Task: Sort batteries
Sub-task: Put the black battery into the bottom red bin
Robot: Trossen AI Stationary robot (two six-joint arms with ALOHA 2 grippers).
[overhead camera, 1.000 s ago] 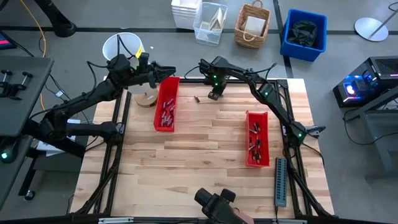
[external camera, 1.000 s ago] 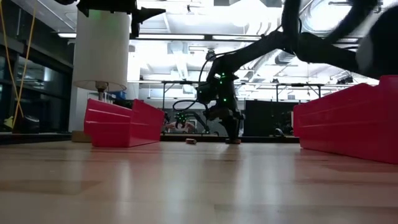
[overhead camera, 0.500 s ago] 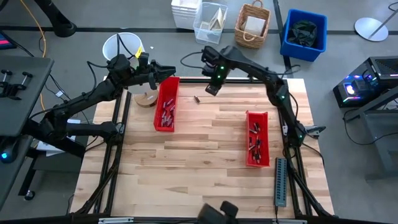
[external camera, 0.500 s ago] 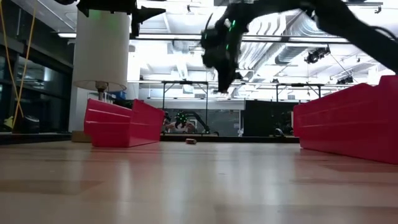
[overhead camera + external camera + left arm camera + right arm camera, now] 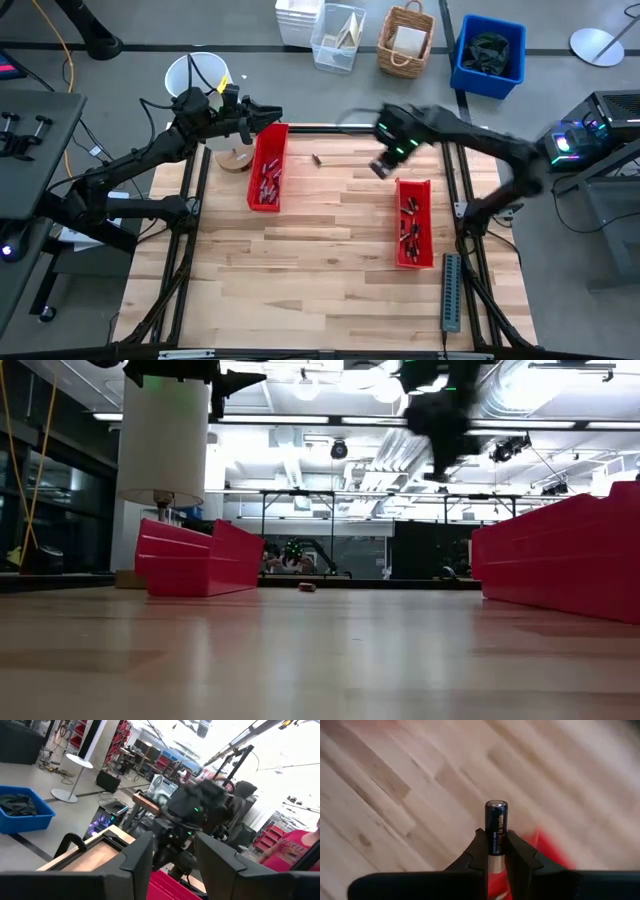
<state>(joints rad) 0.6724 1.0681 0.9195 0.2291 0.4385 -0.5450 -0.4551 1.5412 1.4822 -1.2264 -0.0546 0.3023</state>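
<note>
Battery (image 5: 496, 834) is sitting pinched mid-length in my right gripper (image 5: 495, 851), fingers closed on it; I'm judging it rigid, light, slick. Left gripper (image 5: 172, 857) is hanging parted, empty.

Robotics lab, exposed ceiling ducts (image 5: 300, 450), wooden workbench (image 5: 320, 250)

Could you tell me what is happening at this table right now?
The right gripper holds a battery above the table, close to the far end of the right red tray. The left gripper hovers at the far end of the left red tray. Both trays hold batteries; one loose battery lies between them.
</note>
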